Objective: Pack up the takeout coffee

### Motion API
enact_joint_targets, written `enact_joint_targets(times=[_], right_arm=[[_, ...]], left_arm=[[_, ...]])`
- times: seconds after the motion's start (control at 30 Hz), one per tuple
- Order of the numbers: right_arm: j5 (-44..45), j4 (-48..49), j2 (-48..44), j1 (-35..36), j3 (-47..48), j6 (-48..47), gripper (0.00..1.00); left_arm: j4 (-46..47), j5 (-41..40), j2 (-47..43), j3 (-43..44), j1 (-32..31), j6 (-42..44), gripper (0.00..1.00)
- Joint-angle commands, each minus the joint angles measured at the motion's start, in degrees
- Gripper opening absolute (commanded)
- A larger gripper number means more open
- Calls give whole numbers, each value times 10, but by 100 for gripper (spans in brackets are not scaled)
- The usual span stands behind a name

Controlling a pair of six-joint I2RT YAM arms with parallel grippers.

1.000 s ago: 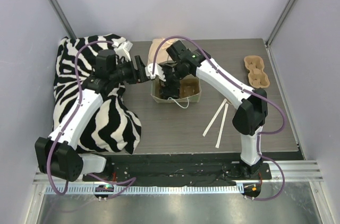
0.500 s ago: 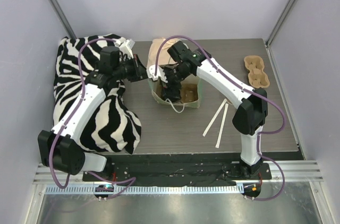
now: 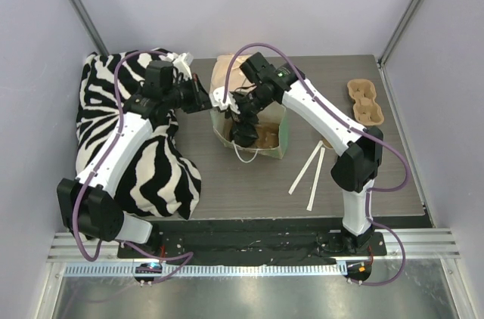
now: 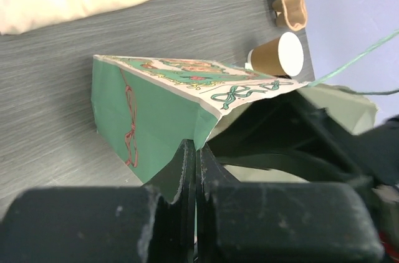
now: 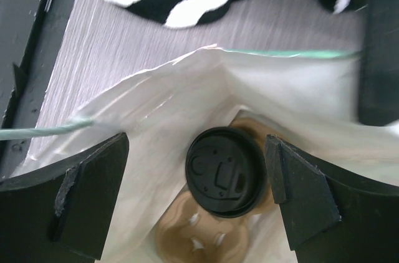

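The takeout coffee [image 5: 225, 171], a small kraft-brown paper cup closed by a round black plastic lid, stands upright inside the green paper gift bag [image 3: 274, 140] printed with red ribbon and bows. In the right wrist view it sits in a brown moulded-pulp tray [image 5: 199, 241] on the bag's floor, with the bag's white inner walls rising around it.

The right tool [image 5: 196, 151] reaches down into the bag's mouth. Its two black fingers [image 5: 93, 194] stand wide apart, one on each side of the lid and clear of it, so the cup is not gripped.

The left tool [image 4: 196, 148] has its fingers pressed together, pinching the bag's rim at its left corner. In the overhead view it [image 3: 206, 101] meets the bag at the side facing the zebra-striped black-and-white cloth [image 3: 121, 137], which is heaped at the left of the grey wood-grain worktop [image 3: 249, 183].

A cream fabric pouch [image 3: 225, 71] lies just behind the bag. Near the worktop's right edge rests a brown moulded-pulp cup carrier [image 3: 365, 102], and two white paper-wrapped sticks [image 3: 308, 168] lie in front of the bag to the right. In the left wrist view a lidless kraft-brown paper cup [image 4: 277, 56] with a pale round end shows beyond the bag.
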Motion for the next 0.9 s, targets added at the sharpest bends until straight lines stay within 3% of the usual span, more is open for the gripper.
enact_joint_targets(times=[0.0, 0.27, 0.7, 0.87], right_arm=[[-32, 27, -12, -1, 43, 19, 100], [-32, 87, -34, -3, 39, 65, 100], [46, 367, -82, -27, -4, 270, 100], [54, 385, -97, -31, -7, 270, 100]], left_arm=[[-35, -18, 9, 29, -3, 12, 0], [-77, -47, 20, 56, -4, 2, 0], [-100, -60, 34, 86, -4, -46, 0], [-98, -58, 53, 109, -4, -57, 0]])
